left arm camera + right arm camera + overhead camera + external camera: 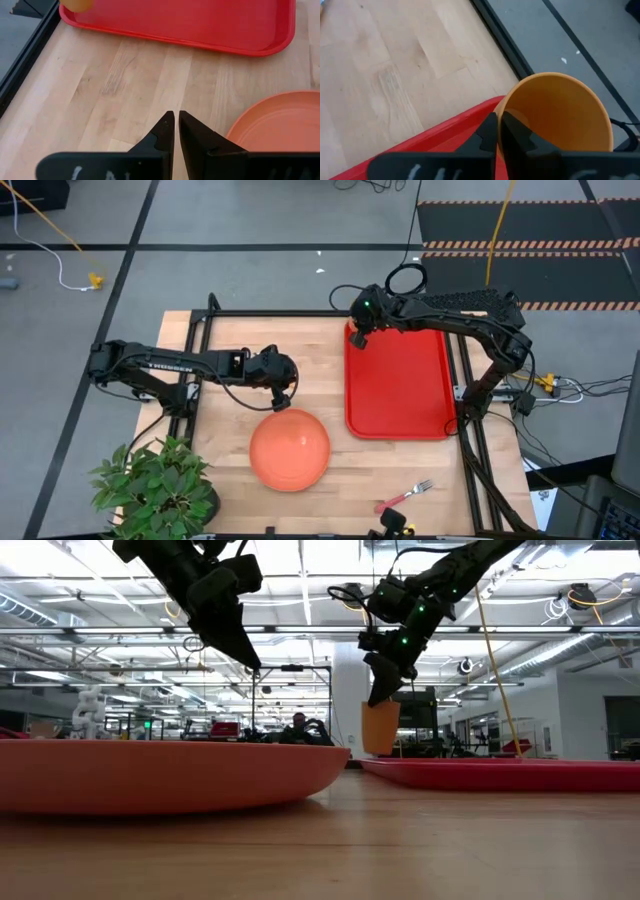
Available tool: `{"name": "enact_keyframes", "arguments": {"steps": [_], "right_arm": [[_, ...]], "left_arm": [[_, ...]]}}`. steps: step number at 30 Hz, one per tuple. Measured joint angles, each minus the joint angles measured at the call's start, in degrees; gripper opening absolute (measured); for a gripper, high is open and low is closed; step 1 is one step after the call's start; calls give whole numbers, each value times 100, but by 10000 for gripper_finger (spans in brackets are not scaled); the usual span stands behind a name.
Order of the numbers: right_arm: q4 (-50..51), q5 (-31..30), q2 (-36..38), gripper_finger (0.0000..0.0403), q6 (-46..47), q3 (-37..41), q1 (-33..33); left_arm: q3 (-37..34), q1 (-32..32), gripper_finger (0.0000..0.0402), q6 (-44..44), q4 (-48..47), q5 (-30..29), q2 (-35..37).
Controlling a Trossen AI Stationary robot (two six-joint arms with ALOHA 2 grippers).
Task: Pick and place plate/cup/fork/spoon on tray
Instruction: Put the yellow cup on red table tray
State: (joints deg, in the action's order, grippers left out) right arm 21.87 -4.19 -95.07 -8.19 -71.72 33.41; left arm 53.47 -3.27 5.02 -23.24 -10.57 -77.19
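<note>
The salmon-orange plate [290, 448] lies on the wooden table, near the middle. The red tray [400, 385] lies to its right. My right gripper [357, 340] is over the tray's far left corner, shut on the orange cup [560, 110]. In the low view the cup [380, 728] hangs under the gripper, just over or on the tray [520, 775]. My left gripper [284, 398] is shut and empty, above the table by the plate's far edge. The fork [405, 496] lies near the front edge. I cannot make out the spoon. My right gripper pinches the cup's wall at the rim [506, 106], one finger inside the cup and one outside. The fingers come from above, pointing down. The cup hangs below them, mouth up and slightly tilted. I cannot tell whether its base touches the tray.
A potted plant [155, 485] stands at the table's front left corner. Black frame rails [200, 330] run along the table's far and side edges. Bare wood [125, 85] lies between the plate and the tray.
</note>
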Motion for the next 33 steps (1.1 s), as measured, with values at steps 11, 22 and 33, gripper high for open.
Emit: {"name": "enact_keyframes", "arguments": {"steps": [11,22,33], "right_arm": [[-347,0,0,3,-4,305,33],[-373,-9,0,4,2,424,68],[-487,-20,-61,4,2,480,68]], "left_arm": [[0,0,31,-13,0,2,0],[0,-2,31,-235,221,7,0],[0,-2,31,-383,549,20,0]]}}
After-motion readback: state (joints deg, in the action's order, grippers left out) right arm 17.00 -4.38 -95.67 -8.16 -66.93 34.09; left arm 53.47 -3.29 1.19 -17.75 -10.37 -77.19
